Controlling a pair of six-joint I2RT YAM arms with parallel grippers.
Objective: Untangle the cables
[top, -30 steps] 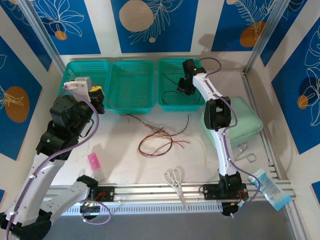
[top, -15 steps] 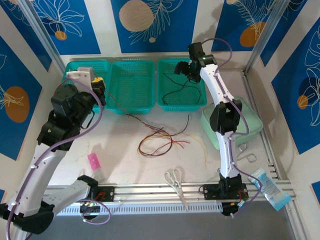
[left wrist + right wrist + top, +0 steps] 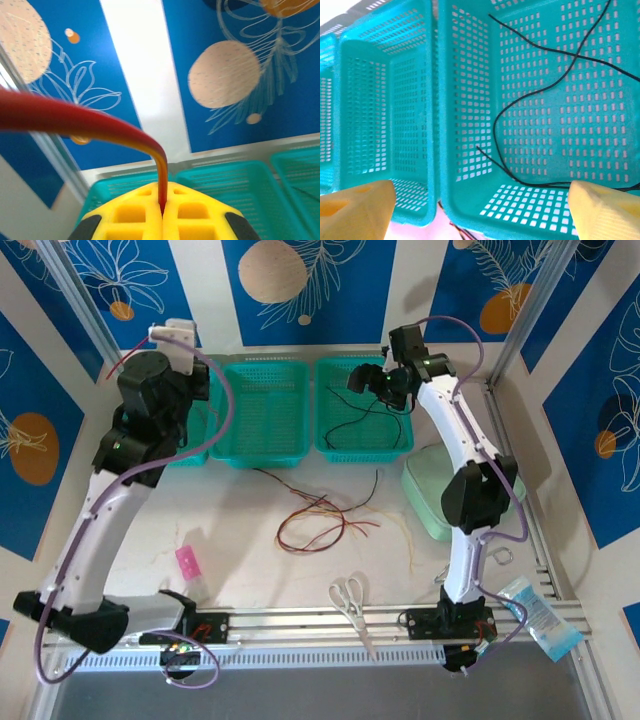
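Cables (image 3: pixel 322 523) lie tangled on counter (image 3: pixel 240 540), base-side of both hands. Right hand (image 3: pixel 480 214) wide, empty, nearer, over basket (image 3: pixel 441 100); left hand (image 3: pixel 161 212) pinches red cable (image 3: pixel 75 122).

Enclosure: back wall (image 3: pixel 300 285), left wall (image 3: pixel 30 390) and right wall (image 3: pixel 600 390) were panelled in blue with white line-drawn leaves and tan discs, split by white stripes; slanted aluminium posts (image 3: pixel 87 310) stood at the rear corners; a white, evenly lit table (image 3: pixel 230 570) was edged by an aluminium rail (image 3: pixel 300 620) on its near side.
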